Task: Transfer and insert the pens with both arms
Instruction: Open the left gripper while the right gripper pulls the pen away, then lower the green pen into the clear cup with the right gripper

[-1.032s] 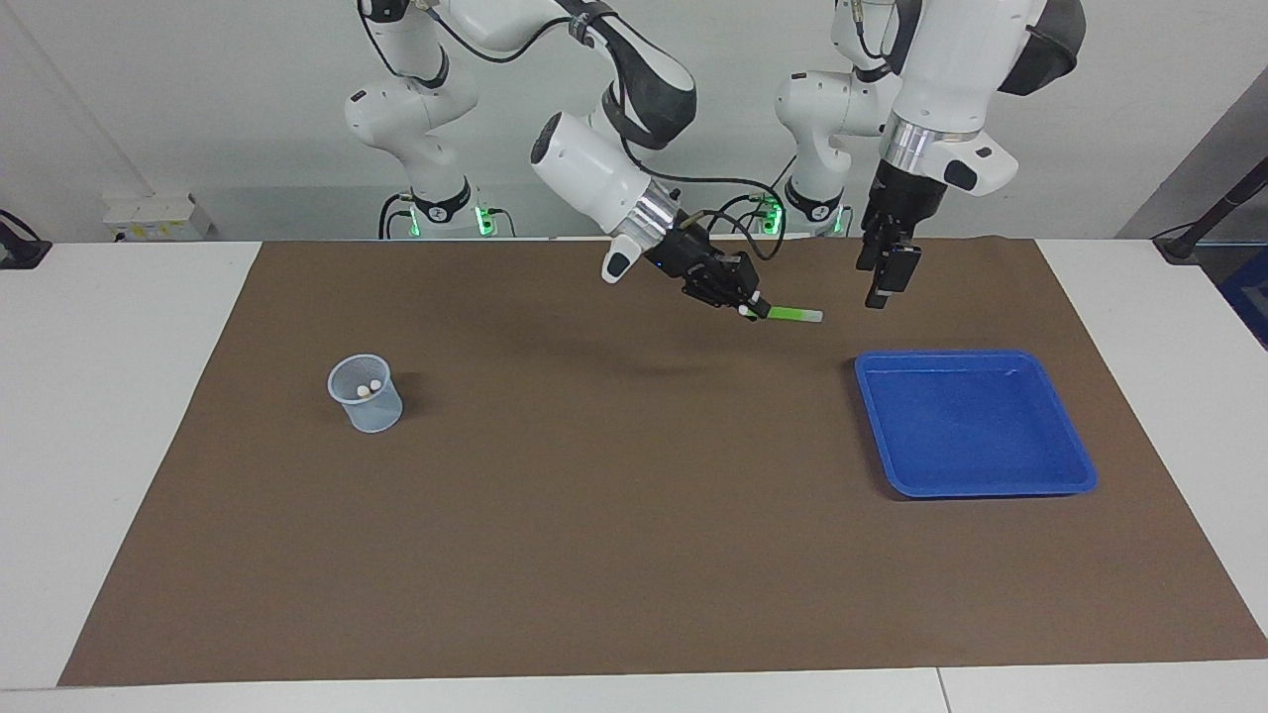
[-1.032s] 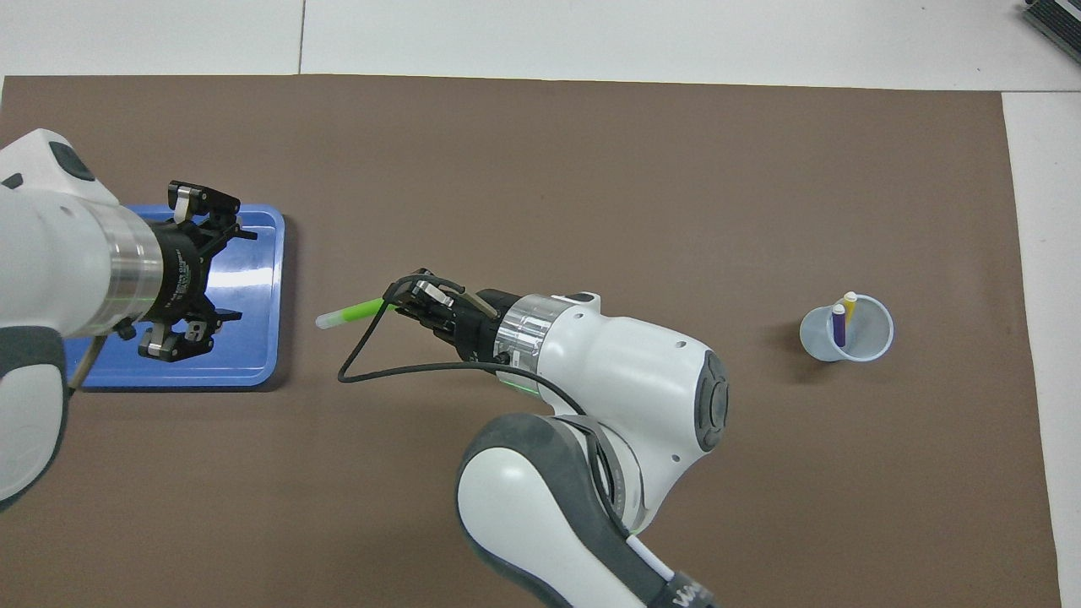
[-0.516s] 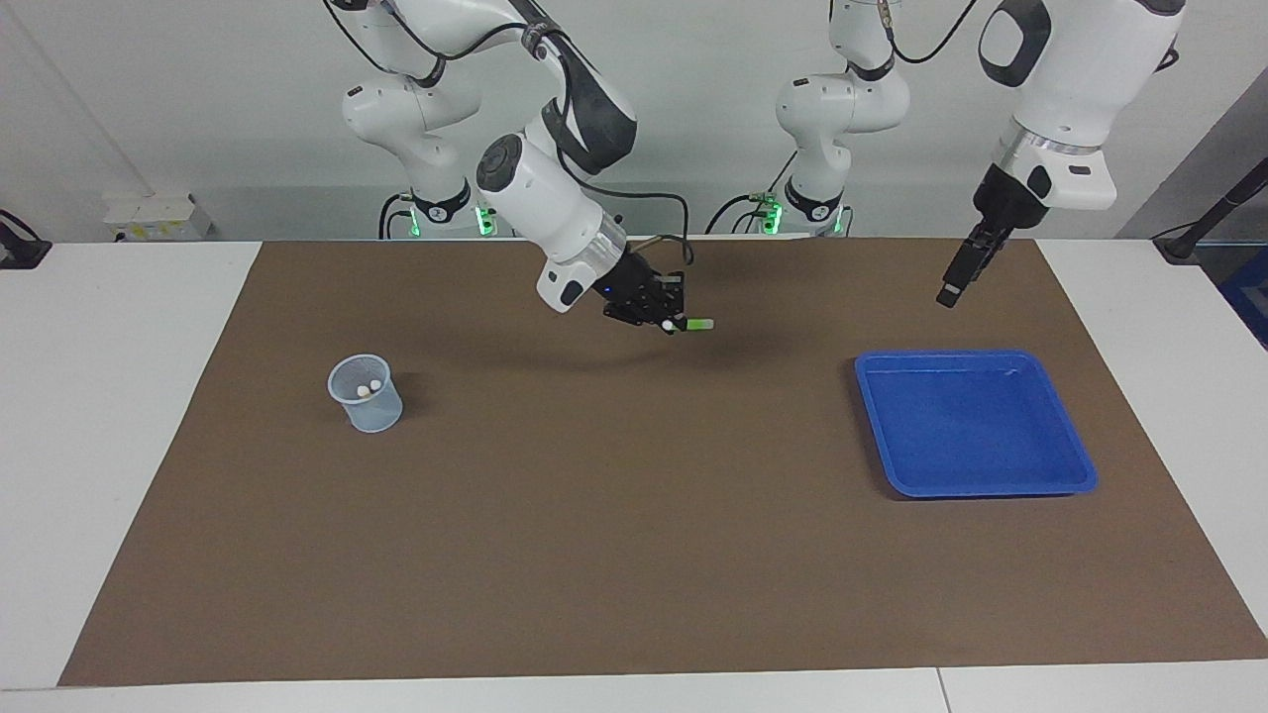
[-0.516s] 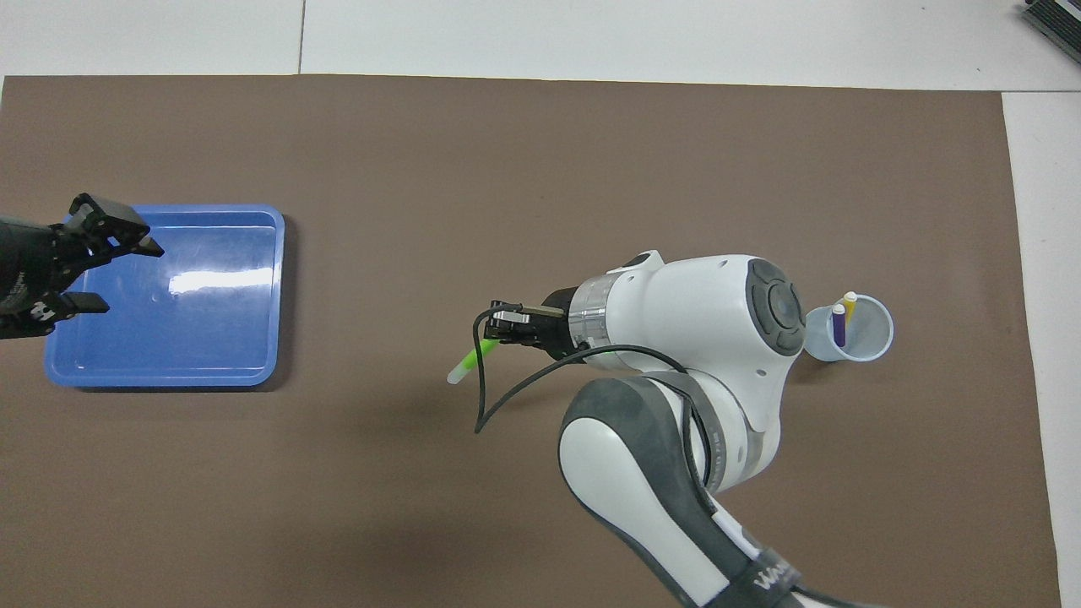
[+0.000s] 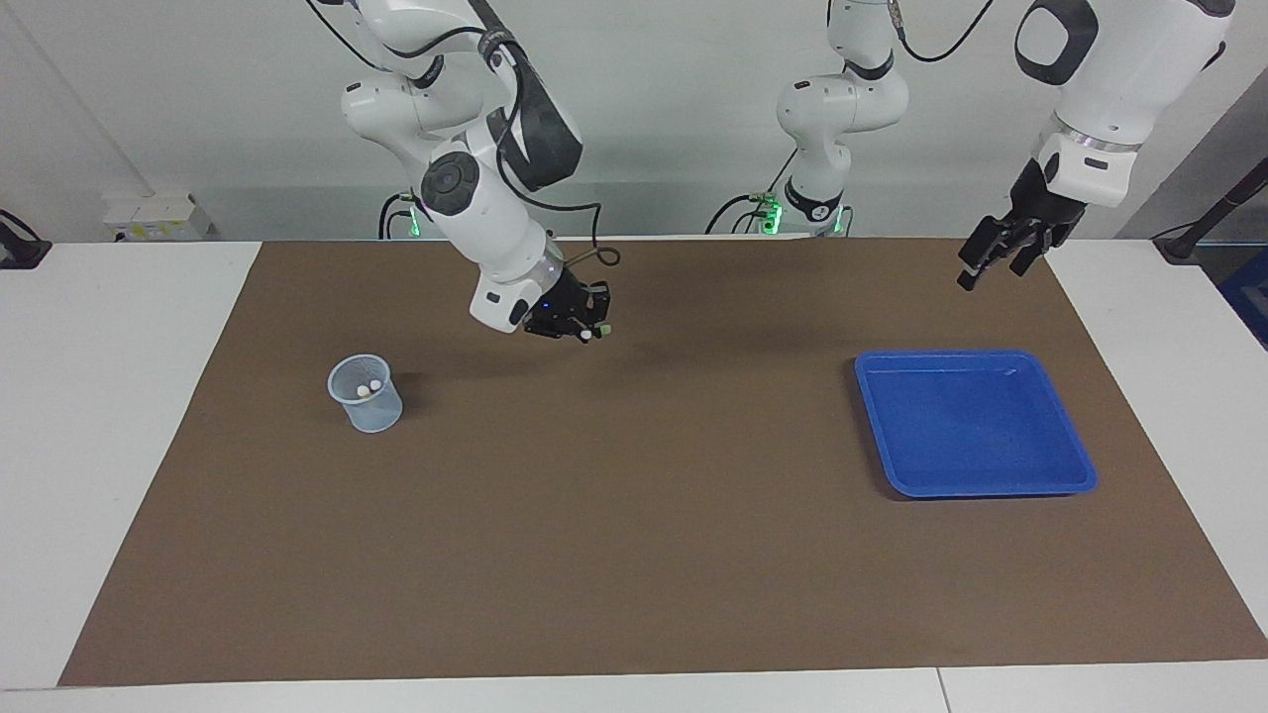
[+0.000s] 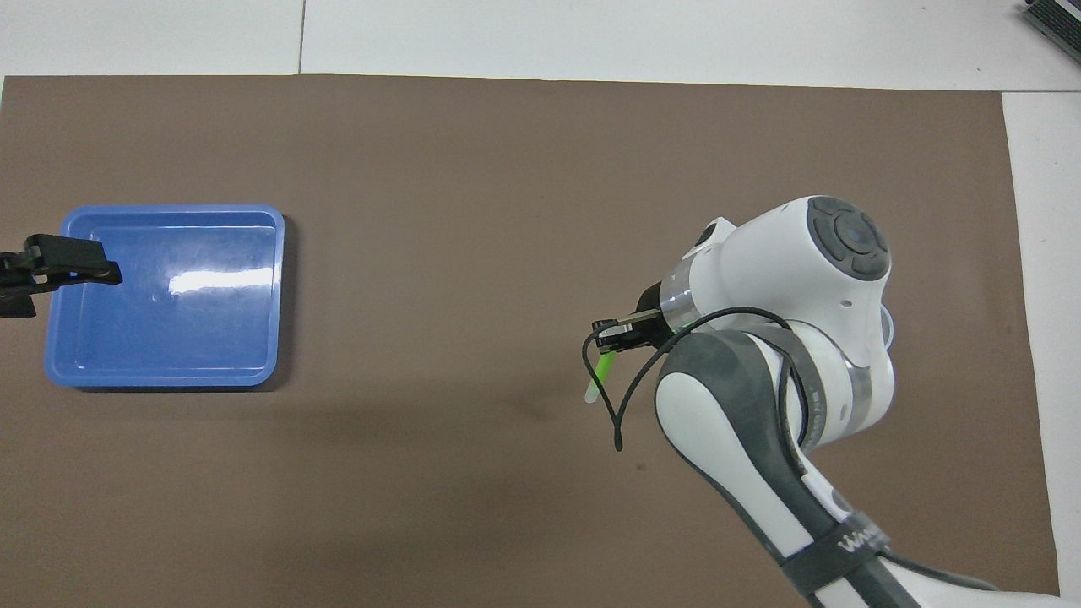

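Right gripper (image 5: 586,331) is up over the brown mat (image 5: 634,555), fingers clamped on the green pen (image 6: 601,377), which sticks out of the grip with its pale tip free and angled down. Looks held at one end so the loose end can go into the cup first. The cup (image 5: 366,393) stands on the mat toward the right arm's end of the bench (image 5: 119,446), and two pale pen tips (image 5: 369,387) show inside it, upright, so two pens are judged already in and the green one is the last to insert. In the overhead view the right arm's body covers the cup.

Left gripper (image 5: 1001,255) hangs high over the mat's corner at the left arm's end, fingers spread wide, nothing in them; it waits. The blue tray (image 5: 976,475) below it is empty.

Room: bare mat between pen and cup, nothing in the path. The cup sits well inside the mat edge, so there is space all round it. Main risk is the narrow mouth with two pens already taking room
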Available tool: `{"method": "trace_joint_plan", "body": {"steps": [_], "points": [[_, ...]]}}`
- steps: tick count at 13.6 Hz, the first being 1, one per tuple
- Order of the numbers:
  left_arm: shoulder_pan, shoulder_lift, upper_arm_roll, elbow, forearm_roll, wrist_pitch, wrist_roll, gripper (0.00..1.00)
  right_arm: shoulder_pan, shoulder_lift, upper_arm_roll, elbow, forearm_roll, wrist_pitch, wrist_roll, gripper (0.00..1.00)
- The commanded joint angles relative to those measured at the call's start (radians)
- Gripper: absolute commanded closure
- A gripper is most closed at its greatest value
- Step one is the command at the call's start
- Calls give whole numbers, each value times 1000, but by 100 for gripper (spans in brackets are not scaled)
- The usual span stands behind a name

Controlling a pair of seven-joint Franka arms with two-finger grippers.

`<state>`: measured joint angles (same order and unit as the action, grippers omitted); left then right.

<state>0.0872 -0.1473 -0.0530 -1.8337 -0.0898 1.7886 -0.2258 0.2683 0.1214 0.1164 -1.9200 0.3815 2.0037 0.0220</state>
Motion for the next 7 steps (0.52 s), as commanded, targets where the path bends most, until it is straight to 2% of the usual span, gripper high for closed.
{"method": "trace_joint_plan", "body": {"steps": [1,5,7], "points": [[14,-17,-7,2,37,-17,25,0,-53,-35,11,18,-132,-103,-107,100],[11,-12,-7,5,45,2,25,0,-113,-130,11,27,-336,-267,-333,100],[14,-12,-7,10,45,5,25,0,-153,-158,11,27,-418,-310,-481,100]]}}
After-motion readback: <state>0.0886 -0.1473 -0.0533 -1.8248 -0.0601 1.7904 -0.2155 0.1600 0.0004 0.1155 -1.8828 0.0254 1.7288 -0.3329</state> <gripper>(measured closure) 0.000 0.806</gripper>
